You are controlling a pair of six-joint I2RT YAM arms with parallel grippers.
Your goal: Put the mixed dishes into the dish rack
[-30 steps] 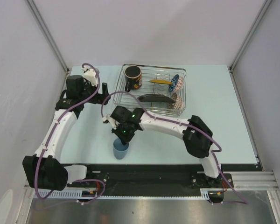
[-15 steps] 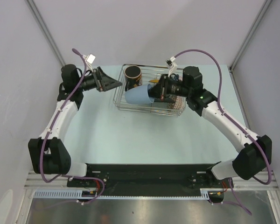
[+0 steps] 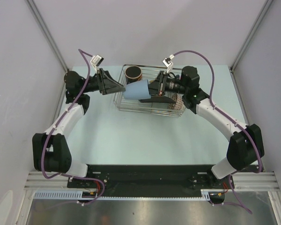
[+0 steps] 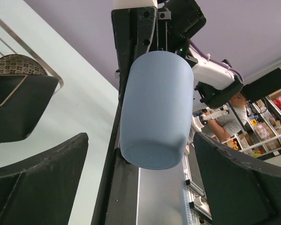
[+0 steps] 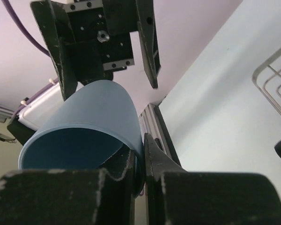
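Behind the cup (image 3: 136, 90), mug (image 3: 133, 73); below it, dish rack (image 3: 131, 106).

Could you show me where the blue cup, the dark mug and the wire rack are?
small light-blue cup (image 3: 136, 90): overhead view, its outer side wall.
dark mug (image 3: 133, 73): overhead view, its open top.
dish rack (image 3: 147, 111): overhead view, its near wire rim.

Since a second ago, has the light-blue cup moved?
Yes. The light-blue cup left the table in front of the dish rack. It now hangs sideways over the rack's left end, pinched by the right gripper.
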